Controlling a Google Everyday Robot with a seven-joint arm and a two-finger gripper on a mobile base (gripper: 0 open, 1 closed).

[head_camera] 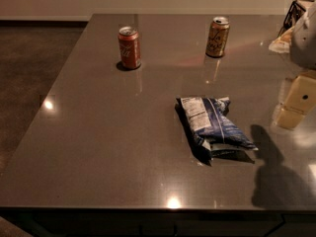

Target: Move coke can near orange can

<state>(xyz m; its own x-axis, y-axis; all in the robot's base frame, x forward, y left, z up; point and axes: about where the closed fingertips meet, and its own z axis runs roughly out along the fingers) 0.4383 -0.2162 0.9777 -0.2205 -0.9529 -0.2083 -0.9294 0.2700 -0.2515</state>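
Observation:
The coke can (129, 47), red with white script and a silver top, stands upright at the back left of the grey table (98, 147). The orange can (217, 37), amber with dark lettering, stands upright at the back, well to the right of the coke can. My gripper (295, 105), cream-coloured, hangs above the table at the right edge of the view, far from both cans and right of the chip bag. It holds nothing that I can see.
A blue and white chip bag (213, 127) lies in the middle of the table. A black wire rack (296, 10) sits at the back right. My arm (305, 33) reaches in from the upper right. The table's left edge borders dark floor.

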